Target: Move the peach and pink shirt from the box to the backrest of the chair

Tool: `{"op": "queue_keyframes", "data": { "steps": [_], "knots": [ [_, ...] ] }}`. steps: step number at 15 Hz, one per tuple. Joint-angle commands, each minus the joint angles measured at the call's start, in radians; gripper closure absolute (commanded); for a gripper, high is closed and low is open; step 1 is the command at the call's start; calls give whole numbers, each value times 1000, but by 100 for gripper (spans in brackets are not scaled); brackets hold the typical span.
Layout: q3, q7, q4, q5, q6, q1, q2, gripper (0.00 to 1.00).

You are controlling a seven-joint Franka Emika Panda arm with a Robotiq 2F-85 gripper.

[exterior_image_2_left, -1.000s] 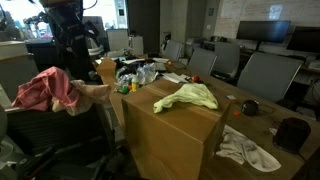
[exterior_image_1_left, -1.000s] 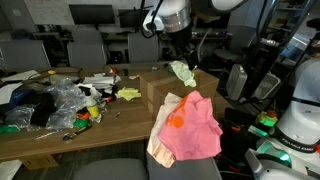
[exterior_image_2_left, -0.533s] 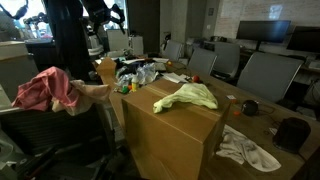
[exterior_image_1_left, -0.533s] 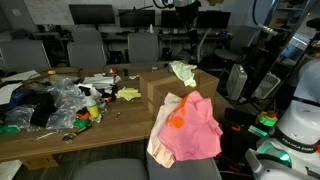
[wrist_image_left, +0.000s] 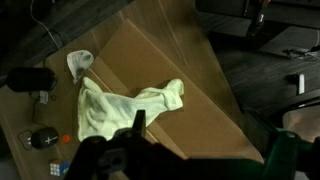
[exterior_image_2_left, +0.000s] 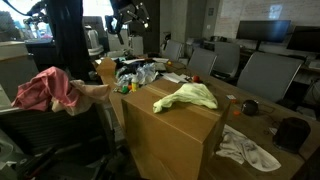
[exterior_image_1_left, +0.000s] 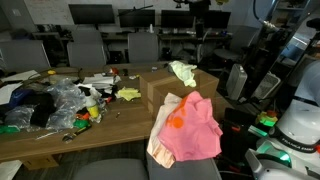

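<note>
The peach and pink shirt (exterior_image_1_left: 190, 128) hangs draped over the backrest of the chair in both exterior views (exterior_image_2_left: 48, 88). The cardboard box (exterior_image_1_left: 160, 92) stands on the table and carries a yellow-green cloth (exterior_image_1_left: 183, 71). The box (exterior_image_2_left: 180, 130) and cloth (exterior_image_2_left: 188, 96) also show from the side. My gripper (exterior_image_2_left: 130, 14) hangs high above the table, open and empty, well apart from the shirt. In the wrist view I look down on the box top (wrist_image_left: 175, 65) and the yellow-green cloth (wrist_image_left: 118, 106). My dark fingers (wrist_image_left: 135, 150) fill the bottom edge.
A pile of clutter and plastic bags (exterior_image_1_left: 55, 100) covers the far part of the table. A white cloth (exterior_image_2_left: 245, 148) lies beside the box, also in the wrist view (wrist_image_left: 78, 62). Office chairs (exterior_image_2_left: 262, 72) ring the table. My base (exterior_image_1_left: 295, 125) stands by the chair.
My arm has risen and swung sideways, nearing the top of one exterior view. The shirt stays on the backrest.
</note>
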Motion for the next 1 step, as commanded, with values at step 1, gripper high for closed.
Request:
{"op": "queue_keyframes", "data": {
  "steps": [1],
  "knots": [
    [0, -2, 0, 6, 1, -12, 1, 0]
  ]
}}
